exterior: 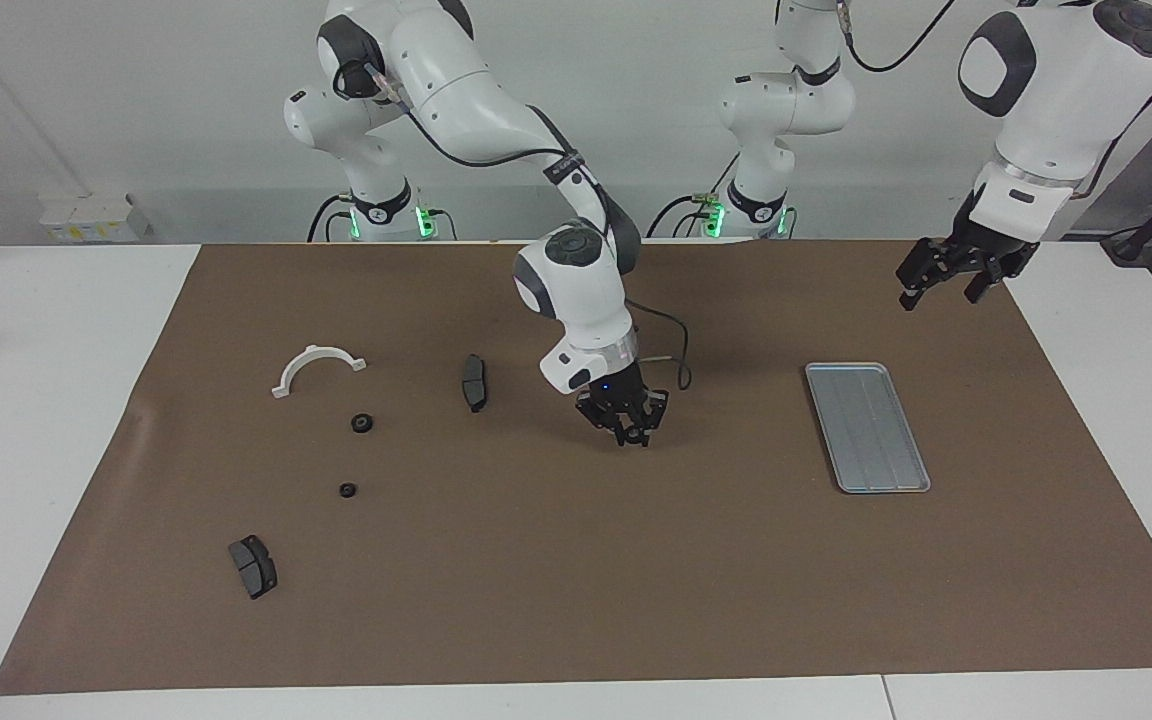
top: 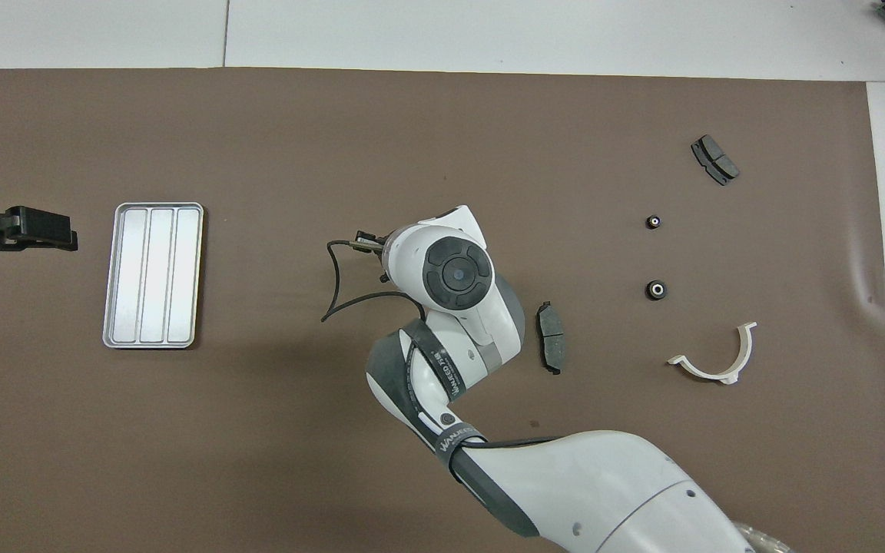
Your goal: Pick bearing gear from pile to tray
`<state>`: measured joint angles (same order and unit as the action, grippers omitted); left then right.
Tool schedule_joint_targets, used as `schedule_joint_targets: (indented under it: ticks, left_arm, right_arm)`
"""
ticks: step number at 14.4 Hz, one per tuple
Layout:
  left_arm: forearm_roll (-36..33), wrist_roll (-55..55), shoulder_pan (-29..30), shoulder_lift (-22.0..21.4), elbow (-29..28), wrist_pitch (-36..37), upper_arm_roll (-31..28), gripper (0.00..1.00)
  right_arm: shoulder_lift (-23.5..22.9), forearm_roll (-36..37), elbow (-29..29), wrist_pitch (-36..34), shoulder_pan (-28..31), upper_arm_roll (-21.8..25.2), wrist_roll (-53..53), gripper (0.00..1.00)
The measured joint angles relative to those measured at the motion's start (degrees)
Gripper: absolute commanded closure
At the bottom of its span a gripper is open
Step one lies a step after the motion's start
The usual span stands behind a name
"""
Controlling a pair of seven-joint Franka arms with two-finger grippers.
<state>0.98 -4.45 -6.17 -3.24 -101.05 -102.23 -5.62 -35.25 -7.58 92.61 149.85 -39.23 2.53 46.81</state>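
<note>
The pile lies at the right arm's end of the brown mat: two small black bearing gears (exterior: 362,423) (exterior: 347,490), two dark grey pads (exterior: 474,382) (exterior: 253,565) and a white half-ring bracket (exterior: 316,351). The silver tray (exterior: 867,427) lies at the left arm's end with nothing in it. My right gripper (exterior: 628,434) hangs low over the middle of the mat, between pile and tray. Its fingertips are partly open, and I cannot tell whether anything sits between them. In the overhead view its own wrist hides it. My left gripper (exterior: 939,285) waits open, raised beside the tray.
From overhead the gears (top: 656,289) (top: 652,222), pads (top: 551,347) (top: 714,159), bracket (top: 711,374) and tray (top: 153,274) show the same layout. A cable (top: 335,284) loops off the right wrist. White tabletop borders the brown mat (exterior: 636,580).
</note>
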Motion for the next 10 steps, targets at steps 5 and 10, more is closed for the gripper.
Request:
schedule_joint_targets:
  ticks: [5,10]
  left_arm:
    - [0.0,-3.29,-3.85,0.2,0.03,-0.89,0.23,0.0]
    - [0.0,-7.96,-8.71,3.24,2.67,-1.53,0.39,0.0]
  right_arm:
    - [0.37,-0.01,-0.82,-2.66,-0.67,0.75,0.07,0.0]
    - [12.65,0.28,0.48,-19.62,7.59,2.43,-5.0,0.0]
